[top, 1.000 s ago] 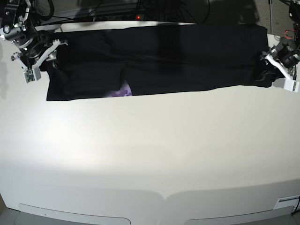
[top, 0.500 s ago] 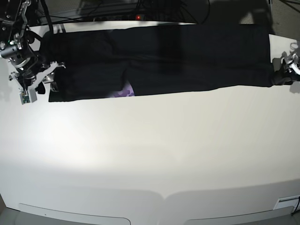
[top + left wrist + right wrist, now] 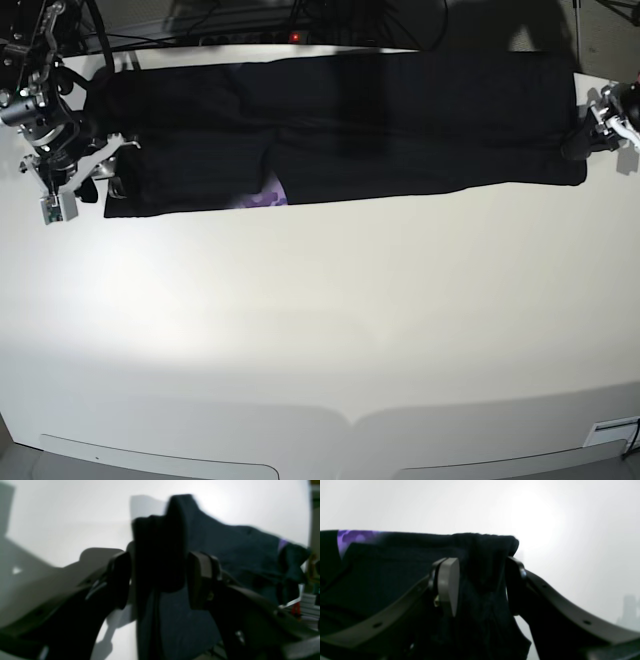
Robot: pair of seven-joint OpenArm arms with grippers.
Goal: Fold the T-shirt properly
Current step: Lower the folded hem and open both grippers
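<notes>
A wide white table [image 3: 320, 330] fills the base view. The T-shirt [image 3: 340, 125], black and folded into a long horizontal band, lies along the far edge of the table, at 12 o'clock in that view, reaching from the left side almost to the right side. A small purple patch [image 3: 266, 193] of its print peeks out along the band's near edge, left of centre.

The right gripper [image 3: 88, 172] sits at 9 o'clock of the band, at its left end. From the right wrist camera, its two fingers [image 3: 448, 585] stand part open over the black cloth, with the purple patch visible off at 10 o'clock.

The left gripper [image 3: 590, 135] sits at 3 o'clock of the band, at its right end, near the table's edge. From the left wrist camera, blurred, its two dark pads [image 3: 201, 580] stand part open, with the end of the black fabric seen between them, and the rest of the shirt trails away toward 2 o'clock over the white surface.
</notes>
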